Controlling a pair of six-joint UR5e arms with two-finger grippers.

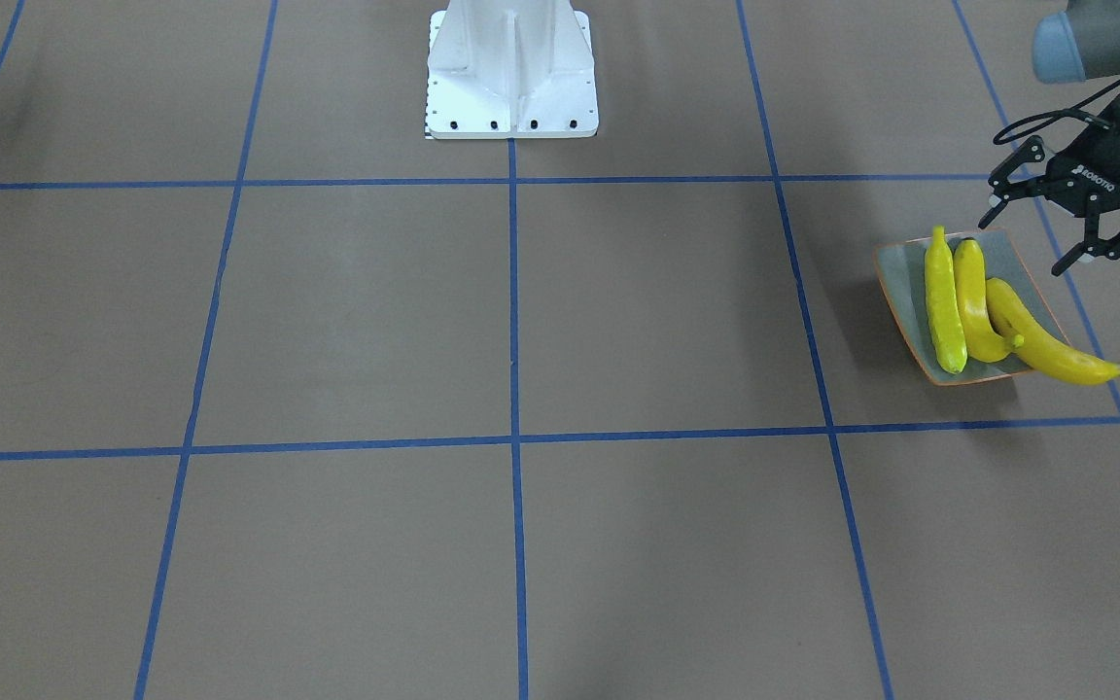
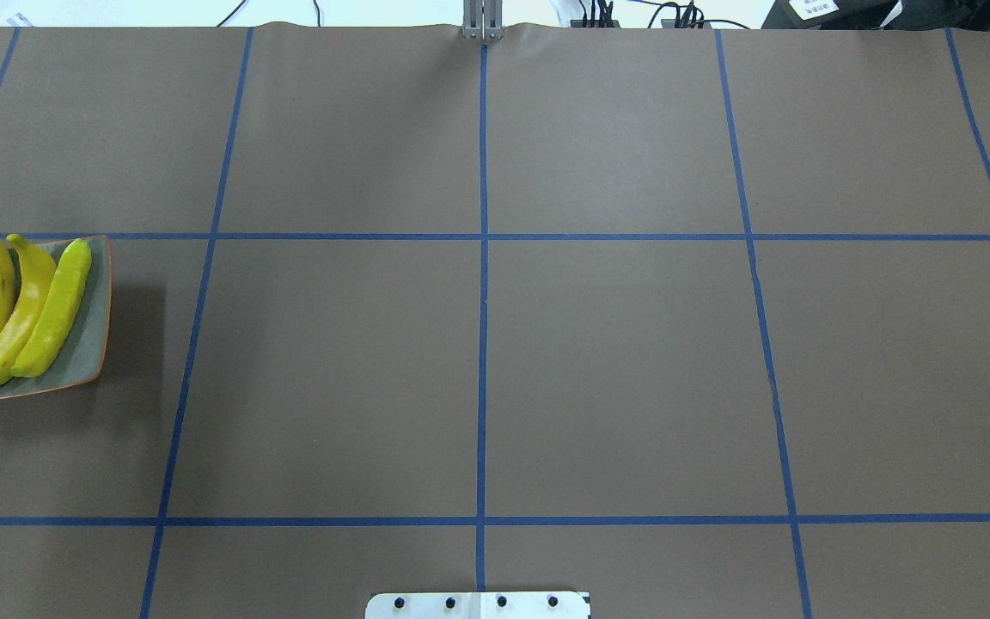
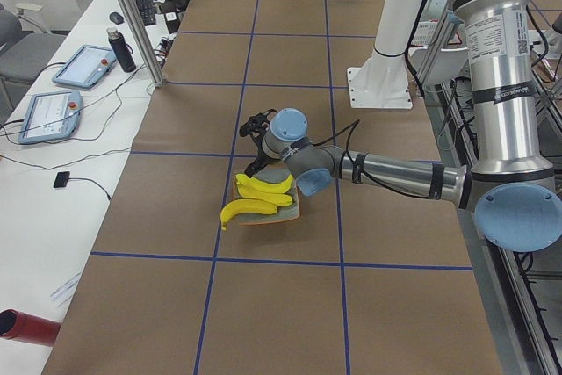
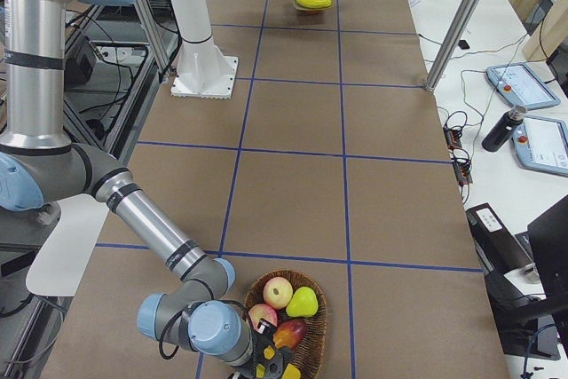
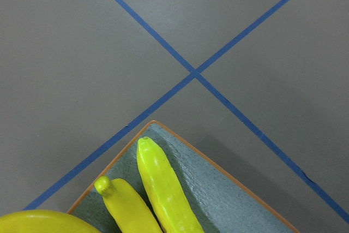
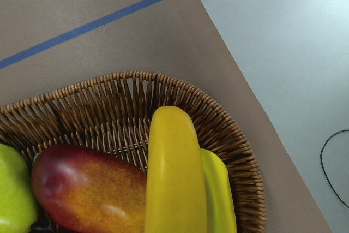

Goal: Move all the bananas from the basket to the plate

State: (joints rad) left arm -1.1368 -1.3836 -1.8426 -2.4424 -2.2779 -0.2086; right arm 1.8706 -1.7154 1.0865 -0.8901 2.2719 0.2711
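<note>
Left gripper (image 1: 1020, 248): showing in the upper right of the front-facing view, jaws standing wide and holding nothing, hanging over the far right corner of the plate (image 1: 900, 282). Its wrist view is showing a plate corner and banana tips along the lower edge.

Plate: sitting on the brown table cover (image 1: 375, 311) at the right of the front-facing view, at the far left edge in the overhead view.

Bananas on the plate, three:
- first banana (image 1: 944, 301), greener, lying along the plate's left part;
- second banana (image 1: 976, 301), lying against it;
- third banana (image 1: 1051, 340), resting on the right edge, its dark tip overhanging toward the lower right, past the rim.

Right gripper (image 4: 266, 370): appearing at the bottom edge of the right side view, low over the basket (image 6: 109, 91); its jaws are wide.

Basket: wicker, sitting near the table's end. A fourth banana (image 6: 174, 173) is lying in it, filling the lower middle of the right wrist view. A greener yellow fruit (image 6: 221, 195) is touching its right side, and a red-orange mango (image 6: 87, 189) is lying to its left.
</note>
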